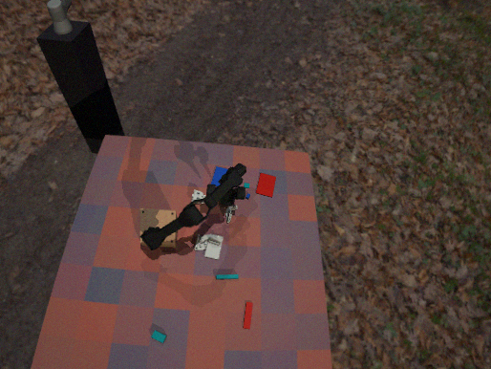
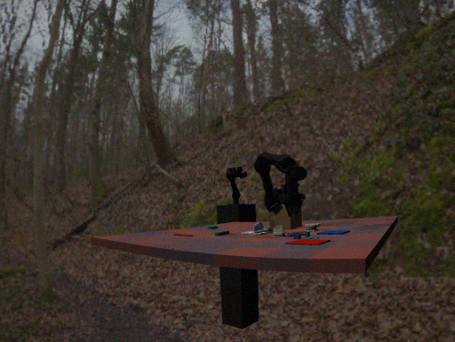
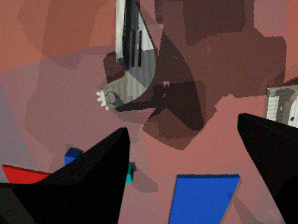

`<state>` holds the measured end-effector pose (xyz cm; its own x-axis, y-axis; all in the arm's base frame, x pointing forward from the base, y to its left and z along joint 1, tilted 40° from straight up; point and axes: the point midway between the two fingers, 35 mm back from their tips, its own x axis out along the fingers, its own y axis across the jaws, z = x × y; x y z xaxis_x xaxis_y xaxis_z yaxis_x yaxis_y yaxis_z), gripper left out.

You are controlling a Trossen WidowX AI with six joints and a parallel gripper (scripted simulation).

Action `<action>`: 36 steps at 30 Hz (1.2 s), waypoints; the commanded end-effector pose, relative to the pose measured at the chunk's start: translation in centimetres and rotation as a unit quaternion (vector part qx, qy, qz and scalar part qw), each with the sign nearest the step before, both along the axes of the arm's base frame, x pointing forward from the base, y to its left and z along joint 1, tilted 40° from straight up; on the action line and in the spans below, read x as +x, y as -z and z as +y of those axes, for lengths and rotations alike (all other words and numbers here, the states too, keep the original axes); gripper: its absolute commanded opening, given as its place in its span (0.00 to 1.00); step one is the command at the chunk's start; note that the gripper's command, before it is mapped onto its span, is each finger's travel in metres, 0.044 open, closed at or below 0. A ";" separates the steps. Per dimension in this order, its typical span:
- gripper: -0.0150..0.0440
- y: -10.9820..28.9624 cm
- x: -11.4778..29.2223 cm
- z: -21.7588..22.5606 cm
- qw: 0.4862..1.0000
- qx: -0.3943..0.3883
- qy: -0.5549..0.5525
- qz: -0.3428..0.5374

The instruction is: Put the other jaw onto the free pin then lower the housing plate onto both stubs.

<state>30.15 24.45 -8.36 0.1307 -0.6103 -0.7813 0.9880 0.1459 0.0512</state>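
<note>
My gripper (image 1: 226, 197) (image 3: 183, 128) is open and empty above the table. A grey jaw with gear teeth at one end (image 1: 230, 213) (image 2: 278, 230) (image 3: 137, 82) lies ahead of the fingertips, nearer the left finger in the wrist view. A pale piece with holes (image 1: 197, 195) (image 2: 312, 227) (image 3: 281, 102) lies beyond the right finger, cut off by the wrist view's edge. A pale flat part (image 1: 213, 249) lies beside a smaller holed part (image 1: 199, 244) in the top view. Which of these is the housing plate, and where the pins are, I cannot tell.
A blue plate (image 1: 220, 176) (image 2: 334, 232) (image 3: 204, 200), a red plate (image 1: 266, 184) (image 2: 307, 242) and small blue (image 3: 73, 154) and teal (image 3: 130, 173) blocks lie near the gripper. A tan box (image 1: 159, 216) stands under the arm. Teal (image 1: 227, 276) and red (image 1: 247, 315) bars lie farther off.
</note>
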 end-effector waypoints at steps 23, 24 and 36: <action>0.34 -0.1 0.1 0.0 1.000 0.000 0.001 -0.001; 0.39 -0.3 0.3 -0.2 1.000 0.001 0.006 -0.005; 0.92 -3.4 2.9 -2.6 0.995 0.009 0.076 -0.058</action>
<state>33.17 21.93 -4.83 0.1261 -0.6106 -0.7819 0.9869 -0.0030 0.1614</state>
